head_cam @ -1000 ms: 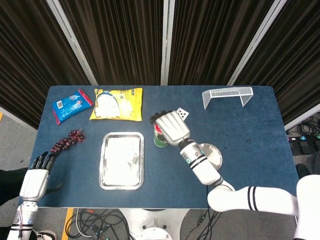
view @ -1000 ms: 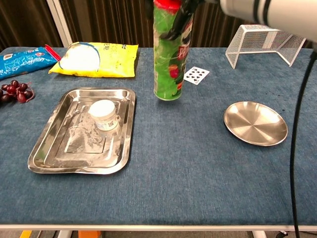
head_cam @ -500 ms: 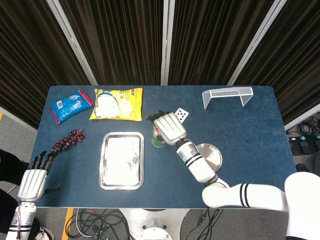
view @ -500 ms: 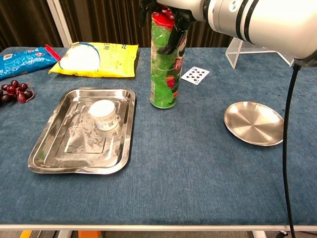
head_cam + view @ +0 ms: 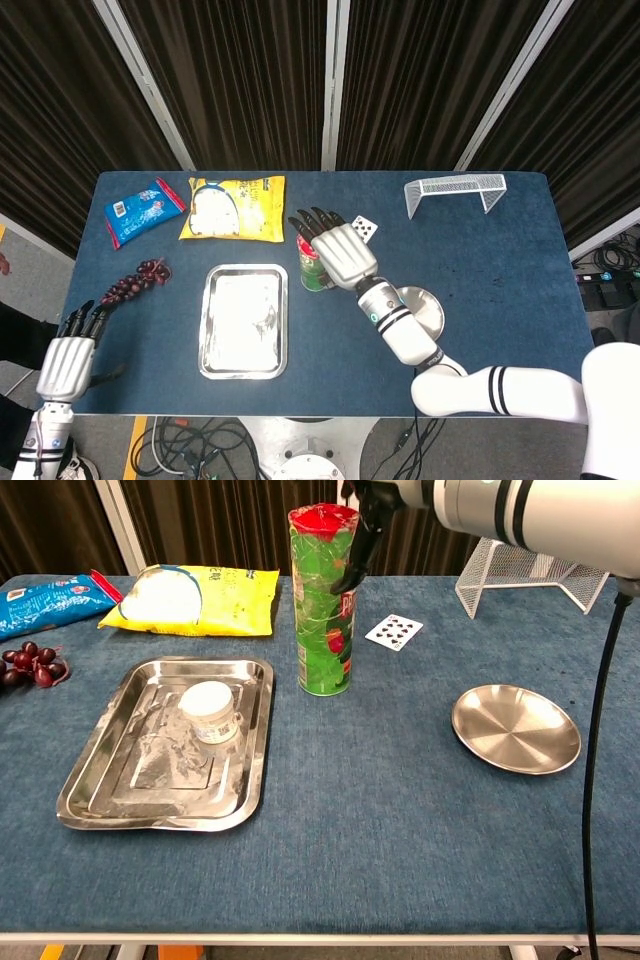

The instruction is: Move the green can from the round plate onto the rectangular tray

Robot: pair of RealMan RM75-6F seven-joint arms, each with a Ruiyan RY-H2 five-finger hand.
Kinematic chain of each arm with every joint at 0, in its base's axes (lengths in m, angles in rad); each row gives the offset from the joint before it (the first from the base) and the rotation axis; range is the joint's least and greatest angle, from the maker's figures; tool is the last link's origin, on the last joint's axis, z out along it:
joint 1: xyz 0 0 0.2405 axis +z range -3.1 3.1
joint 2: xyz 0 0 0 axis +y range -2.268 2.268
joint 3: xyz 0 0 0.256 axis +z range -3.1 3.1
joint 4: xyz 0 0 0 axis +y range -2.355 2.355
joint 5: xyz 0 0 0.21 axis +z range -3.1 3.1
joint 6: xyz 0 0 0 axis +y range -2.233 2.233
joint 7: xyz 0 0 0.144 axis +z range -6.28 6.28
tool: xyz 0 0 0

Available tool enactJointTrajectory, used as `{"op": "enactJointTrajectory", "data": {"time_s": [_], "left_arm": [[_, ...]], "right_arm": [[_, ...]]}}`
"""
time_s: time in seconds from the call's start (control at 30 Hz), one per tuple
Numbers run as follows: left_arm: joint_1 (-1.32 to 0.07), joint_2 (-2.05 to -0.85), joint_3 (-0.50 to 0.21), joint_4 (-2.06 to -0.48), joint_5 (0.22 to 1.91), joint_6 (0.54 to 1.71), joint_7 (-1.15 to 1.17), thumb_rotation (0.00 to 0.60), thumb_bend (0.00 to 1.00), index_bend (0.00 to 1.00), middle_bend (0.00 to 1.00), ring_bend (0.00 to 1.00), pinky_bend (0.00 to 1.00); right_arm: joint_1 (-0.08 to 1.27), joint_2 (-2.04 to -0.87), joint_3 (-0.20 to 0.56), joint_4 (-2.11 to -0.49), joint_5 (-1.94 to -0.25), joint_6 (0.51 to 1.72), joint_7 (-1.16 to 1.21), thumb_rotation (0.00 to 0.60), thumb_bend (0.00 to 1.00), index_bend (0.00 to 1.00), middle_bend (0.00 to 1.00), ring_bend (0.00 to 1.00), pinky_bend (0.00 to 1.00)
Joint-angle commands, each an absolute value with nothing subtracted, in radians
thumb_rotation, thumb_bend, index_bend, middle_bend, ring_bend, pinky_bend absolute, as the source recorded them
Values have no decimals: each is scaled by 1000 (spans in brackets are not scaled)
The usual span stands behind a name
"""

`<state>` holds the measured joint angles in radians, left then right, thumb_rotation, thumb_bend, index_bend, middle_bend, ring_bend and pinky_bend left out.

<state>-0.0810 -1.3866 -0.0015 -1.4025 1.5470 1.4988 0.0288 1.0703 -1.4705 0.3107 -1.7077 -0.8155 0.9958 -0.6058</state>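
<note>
Your left robot hand [image 5: 68, 360] sits at the far left, off the near corner of the blue surface [image 5: 400, 820], holding nothing, its dark fingers extended close together and pointing up toward the bunch of dark grapes [image 5: 135, 281]. Behind the grapes lies a blue snack packet [image 5: 143, 209], and next to it a yellow bag [image 5: 233, 208] along the back edge. In front of the yellow bag you have the rectangular tray [image 5: 108, 802], which carries a small white-lidded jar [image 5: 209, 710] in its far half. Just to the right of the tray, the green can [image 5: 325, 600] stands upright on the surface itself, near the tray's far right corner but not on it; its red lid faces up. Your right robot hand [image 5: 338, 250] is above and just behind the can with its fingers spread apart; in the chest view one dark finger [image 5: 357, 555] hangs beside the can's upper right side, and you cannot tell whether it touches. A playing card [image 5: 393, 631] lies flat just right of the can. Further right, the round plate [image 5: 516, 728] sits bare, well apart from the can, and a white wire rack [image 5: 532, 568] stands at the back right.
</note>
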Motion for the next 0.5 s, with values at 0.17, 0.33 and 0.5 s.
{"op": "enactJointTrajectory", "data": {"time_s": [0.17,0.33,0.5], "left_arm": [[-116,-1387,-16,-1430,1575,1484,29,600,0,103,116,30,128],[-196,-1395,-35,-1479,1621,1423,1,600,0,103,109,30,130],[-275,-1412,-65,-1506,1632,1354,-26,600,0,103,102,30,133]], "right_arm": [[986,-1360,312,-1828,-946,1116,-549,600,40,0,21,0,83],[869,-1238,261,-1913,-1069,1222,-507,600,40,0,3,0,80],[730,-1119,184,-1959,-1192,1318,-436,600,40,0,0,0,79]]}}
